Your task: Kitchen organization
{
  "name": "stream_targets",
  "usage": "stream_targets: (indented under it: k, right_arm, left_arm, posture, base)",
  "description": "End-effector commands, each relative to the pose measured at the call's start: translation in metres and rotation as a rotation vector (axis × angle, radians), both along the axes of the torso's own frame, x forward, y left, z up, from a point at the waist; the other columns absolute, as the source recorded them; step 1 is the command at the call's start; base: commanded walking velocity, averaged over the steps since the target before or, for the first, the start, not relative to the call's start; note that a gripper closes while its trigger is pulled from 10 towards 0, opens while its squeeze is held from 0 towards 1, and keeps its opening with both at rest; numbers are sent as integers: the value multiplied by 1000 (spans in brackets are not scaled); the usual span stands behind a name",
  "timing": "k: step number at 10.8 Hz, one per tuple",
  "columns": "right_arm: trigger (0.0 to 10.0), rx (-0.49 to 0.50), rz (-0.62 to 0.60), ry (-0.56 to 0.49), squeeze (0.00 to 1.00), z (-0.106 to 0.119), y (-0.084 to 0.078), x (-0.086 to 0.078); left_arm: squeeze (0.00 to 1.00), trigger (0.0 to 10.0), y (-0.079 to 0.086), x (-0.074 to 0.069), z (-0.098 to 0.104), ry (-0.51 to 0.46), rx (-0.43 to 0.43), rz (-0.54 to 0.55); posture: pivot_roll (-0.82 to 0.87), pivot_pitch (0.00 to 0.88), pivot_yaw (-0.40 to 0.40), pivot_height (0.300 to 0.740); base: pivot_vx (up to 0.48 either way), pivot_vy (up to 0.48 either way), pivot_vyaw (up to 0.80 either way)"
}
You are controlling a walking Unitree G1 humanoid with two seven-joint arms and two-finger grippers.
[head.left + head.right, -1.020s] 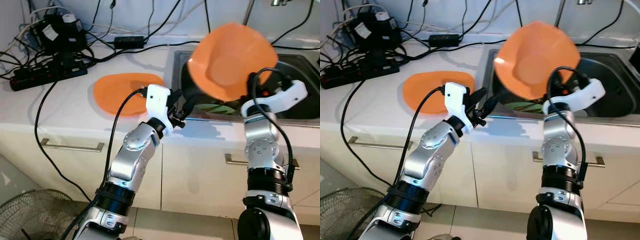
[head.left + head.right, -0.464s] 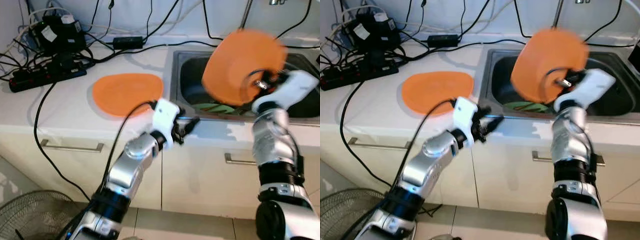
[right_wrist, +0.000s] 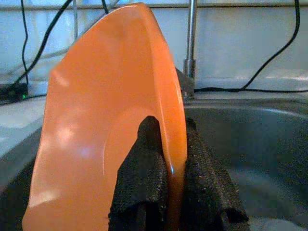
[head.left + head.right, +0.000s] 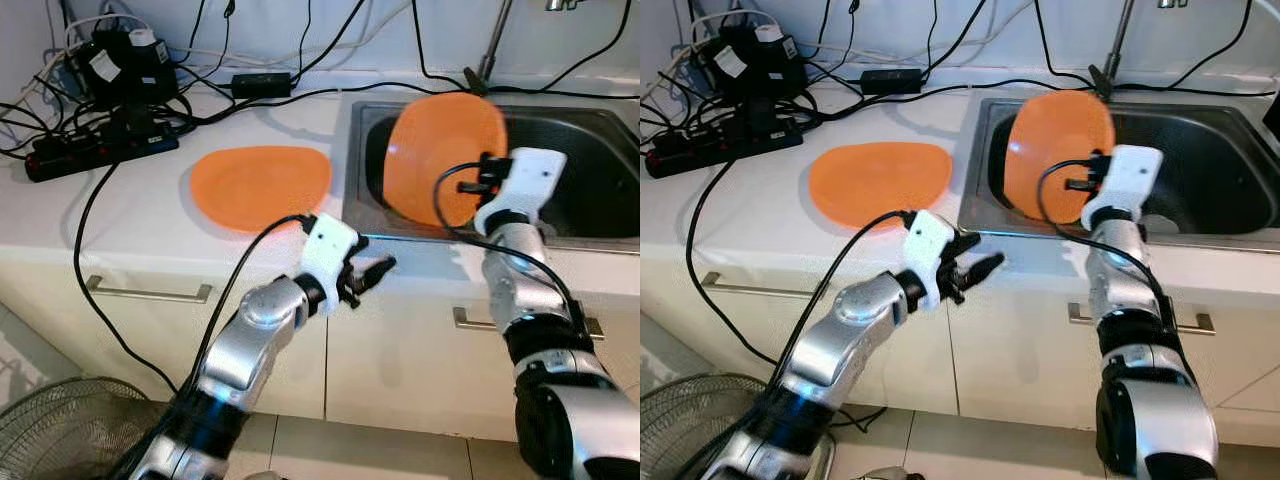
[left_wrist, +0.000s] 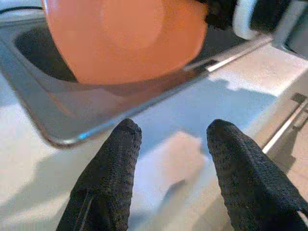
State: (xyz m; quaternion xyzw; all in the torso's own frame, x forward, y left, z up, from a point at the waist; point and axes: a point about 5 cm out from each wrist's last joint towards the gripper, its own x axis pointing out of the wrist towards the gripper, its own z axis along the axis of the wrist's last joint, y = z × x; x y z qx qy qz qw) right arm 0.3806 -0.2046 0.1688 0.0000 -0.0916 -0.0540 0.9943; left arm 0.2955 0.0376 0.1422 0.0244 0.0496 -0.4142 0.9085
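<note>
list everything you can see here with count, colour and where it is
plate: 1, orange, held on edge over the sink by the right end effector
plate: 1, orange, flat on the counter left of the sink
sink: 1, steel, set in the counter
tap: 1, steel, behind the sink
power strip: 1, black, far left of the counter among black cables
counter: 1, white
drawer handles: 2, metal, on the cabinet fronts
fan: 1, dark wire guard, on the floor at left
left end effector: open, before the counter edge
right end effector: shut on the plate rim
</note>
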Motion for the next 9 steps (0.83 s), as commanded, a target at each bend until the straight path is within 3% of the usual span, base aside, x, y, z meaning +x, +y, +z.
stream_targets:
  k: [1,6,9]
  right_arm:
    - [10000,-30,7,-45,0,12,2,4]
    - [10000,-117,62,3,0,-1,19,6]
    - [10000,-151,70,19,0,-5,22,7]
  left_arm:
    - [0,10000,0,-3,1,-4,20,-22]
    - [0,10000,1,-8,-3,0,53,-15]
    - [0,10000,3,1,3,-35,29,74]
  posture:
    - [101,0,46,740]
    - [113,0,37,740]
    - [112,0,34,740]
  base:
    - [0,0,0]
    - [0,0,0]
    - [0,0,0]
